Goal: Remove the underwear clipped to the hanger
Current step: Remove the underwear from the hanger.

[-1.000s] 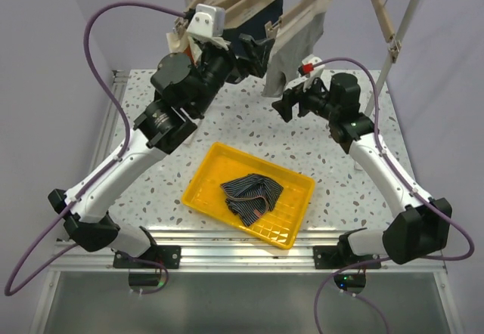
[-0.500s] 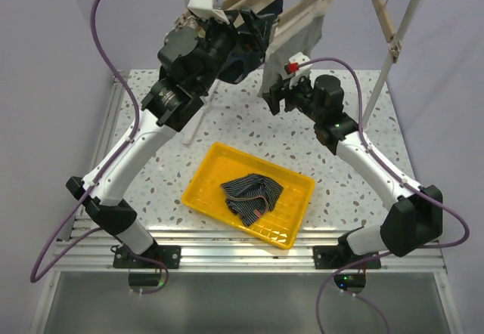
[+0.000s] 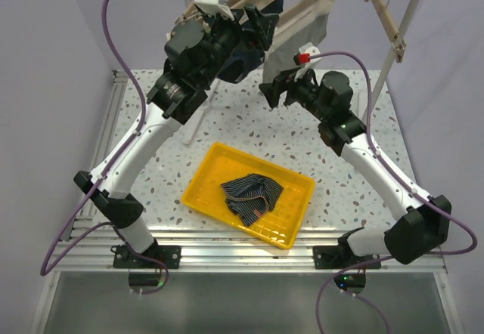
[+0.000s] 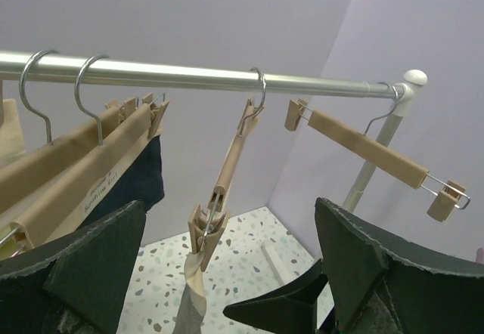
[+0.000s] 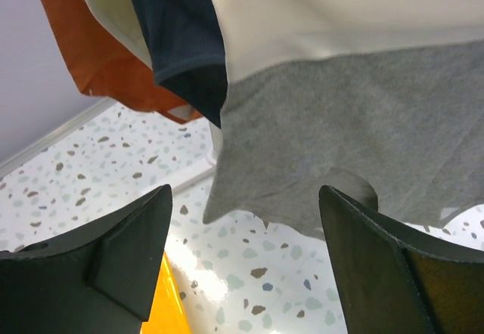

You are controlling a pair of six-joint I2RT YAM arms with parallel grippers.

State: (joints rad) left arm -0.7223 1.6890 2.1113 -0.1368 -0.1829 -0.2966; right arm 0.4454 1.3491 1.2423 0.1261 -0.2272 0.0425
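Several underwear hang from wooden clip hangers on a metal rail [image 4: 189,77]. The grey-white underwear [image 5: 340,137] [image 3: 299,38] is pinched at its top by a hanger clip [image 4: 204,232]. That clip sits between the fingers of my open left gripper [image 4: 227,273] [image 3: 257,26], untouched. My right gripper [image 5: 246,266] [image 3: 274,92] is open just below the grey hem, holding nothing. Navy underwear [image 5: 185,39], orange-red underwear [image 5: 91,47] and pale cream underwear [image 5: 113,1] hang to the left. Striped navy underwear [image 3: 251,194] lies in the yellow tray [image 3: 198,174].
An empty wooden hanger [image 4: 370,149] [image 3: 386,17] hangs at the rail's right end beside the white rack post [image 3: 397,43]. The tray sits on the speckled tabletop [image 3: 340,190] between the two arm bases. Purple walls close in behind the rack.
My left arm has risen, carrying its gripper up to the hangers at the rail. The right gripper has lifted and shifted left under the grey underwear, its jaws a little narrower.
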